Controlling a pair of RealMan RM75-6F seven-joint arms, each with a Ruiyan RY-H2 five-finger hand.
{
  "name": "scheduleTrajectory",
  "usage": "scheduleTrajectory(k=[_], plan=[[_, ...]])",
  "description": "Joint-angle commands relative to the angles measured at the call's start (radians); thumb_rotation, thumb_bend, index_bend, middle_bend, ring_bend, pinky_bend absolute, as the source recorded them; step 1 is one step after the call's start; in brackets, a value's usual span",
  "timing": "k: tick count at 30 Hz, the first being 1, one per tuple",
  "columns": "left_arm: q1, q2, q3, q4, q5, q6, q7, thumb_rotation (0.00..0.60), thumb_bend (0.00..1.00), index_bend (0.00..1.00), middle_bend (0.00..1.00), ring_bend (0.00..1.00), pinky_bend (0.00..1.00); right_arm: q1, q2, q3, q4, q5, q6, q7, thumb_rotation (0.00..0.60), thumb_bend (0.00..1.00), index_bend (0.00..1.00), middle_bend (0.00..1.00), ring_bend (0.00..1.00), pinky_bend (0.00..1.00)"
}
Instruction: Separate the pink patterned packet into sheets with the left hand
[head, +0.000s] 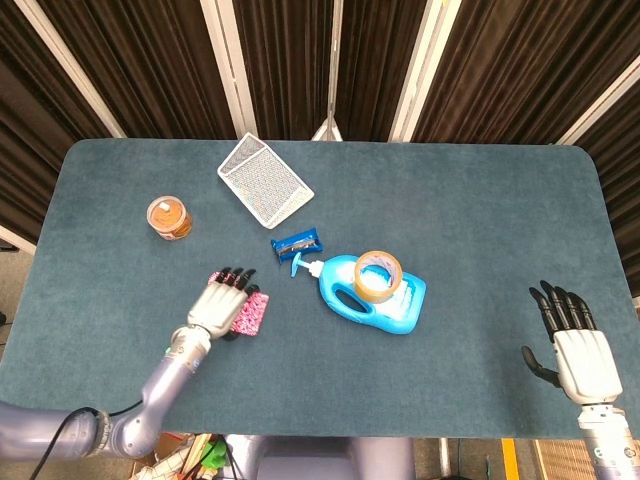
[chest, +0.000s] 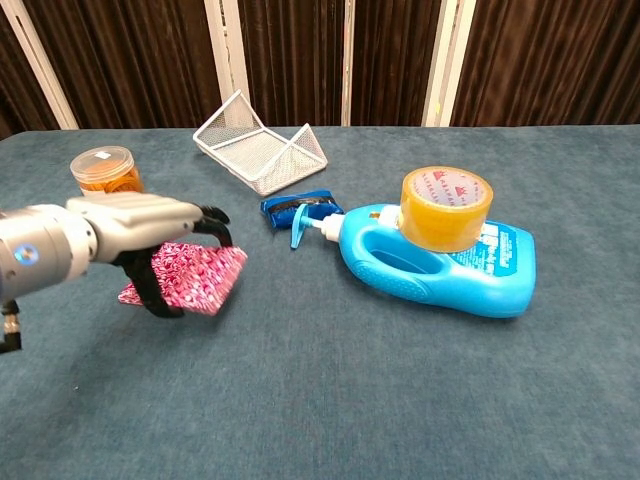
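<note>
The left hand (chest: 150, 235) holds the pink patterned packet (chest: 200, 276) w/ fingers curled over its top and the thumb underneath; in the chest view most of the stack looks lifted off the table (head: 480, 200), tilted, while one pink piece (chest: 130, 293) seems to lie flat on the cloth just behind, so separation has prob. begun. In the head view the packet (head: 250, 313) shows just right of the left hand (head: 222, 308), near the table's front-left, well apart from the blue detergent bottle (chest: 450, 265) w/ the tape roll (chest: 446, 208) on top. The right hand (head: 575, 350) hangs over the table near the far right edge, fingers spread, holding nothing. Risks, as I judge them: grip covers the stack's upper part at once, so sheets may come off in a clump rather than singly; if the thumb slackens, the tilted stack could slide out and fan across the cloth, hard to re-pinch on that nap. A sweep further right would bring it toward the blue spray trigger (chest: 298, 210); a swing left or back could knock the orange-lidded jar (chest: 104, 170). The white wire basket (chest: 262, 145) is far enough back not to matter.
</note>
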Motion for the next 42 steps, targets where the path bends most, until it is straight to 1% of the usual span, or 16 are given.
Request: scheduleTrajectory(k=[1,4,6,12,16,25,32,36,38,40,42], plan=[[-0.011,-0.025,0.010,0.015,-0.012,-0.003,0.009,0.600,0.43,0.49,0.00,0.00,0.00,0.000,0.000,0.001,0.001,0.001,0.000,0.003,0.600,0.36,0.00,0.00,0.00,0.09],[-0.020,-0.044,0.016,0.031,-0.023,-0.005,0.014,0.600,0.38,0.39,0.00,0.00,0.00,0.001,0.000,0.001,0.002,0.000,-0.002,0.005,0.600,0.36,0.00,0.00,0.00,0.09],[-0.025,-0.049,0.020,0.037,-0.033,-0.006,0.020,0.600,0.34,0.35,0.00,0.00,0.00,0.001,0.000,0.001,0.002,0.000,-0.002,0.005,0.600,0.36,0.00,0.00,0.00,0.09],[-0.043,-0.046,0.033,0.035,-0.090,-0.003,0.056,0.600,0.24,0.28,0.00,0.00,0.00,0.002,0.000,0.001,0.003,0.000,-0.002,0.006,0.600,0.36,0.00,0.00,0.00,0.09],[-0.052,-0.044,0.030,0.032,-0.107,0.004,0.060,0.600,0.22,0.17,0.00,0.00,0.00,0.002,0.000,0.000,0.002,-0.004,-0.001,0.006,0.600,0.36,0.00,0.00,0.00,0.09],[-0.069,-0.037,0.026,0.007,-0.143,0.007,0.058,0.600,0.21,0.12,0.00,0.00,0.00,0.001,0.000,0.000,0.002,-0.004,0.000,0.007,0.600,0.36,0.00,0.00,0.00,0.09],[-0.084,-0.040,0.033,0.004,-0.167,0.017,0.072,0.600,0.22,0.22,0.00,0.00,0.00,0.001,0.000,0.000,0.003,-0.005,0.001,0.008,0.600,0.36,0.00,0.00,0.00,0.09],[-0.089,-0.050,0.034,0.011,-0.171,0.021,0.070,0.600,0.30,0.30,0.00,0.00,0.00,0.001,0.000,0.000,0.003,-0.005,0.002,0.008,0.600,0.36,0.00,0.00,0.00,0.09],[-0.091,-0.058,0.034,0.019,-0.171,0.023,0.064,0.600,0.35,0.36,0.00,0.00,0.00,0.001,0.000,-0.001,0.003,-0.006,0.002,0.009,0.600,0.36,0.00,0.00,0.00,0.09],[-0.090,-0.066,0.031,0.026,-0.166,0.026,0.054,0.600,0.40,0.45,0.00,0.00,0.00,0.002,0.000,0.000,0.002,-0.006,0.002,0.008,0.600,0.36,0.00,0.00,0.00,0.09],[-0.086,-0.076,0.028,0.036,-0.146,0.030,0.035,0.600,0.42,0.50,0.00,0.00,0.00,0.001,0.000,-0.001,0.002,-0.007,0.002,0.009,0.600,0.36,0.00,0.00,0.00,0.09]])
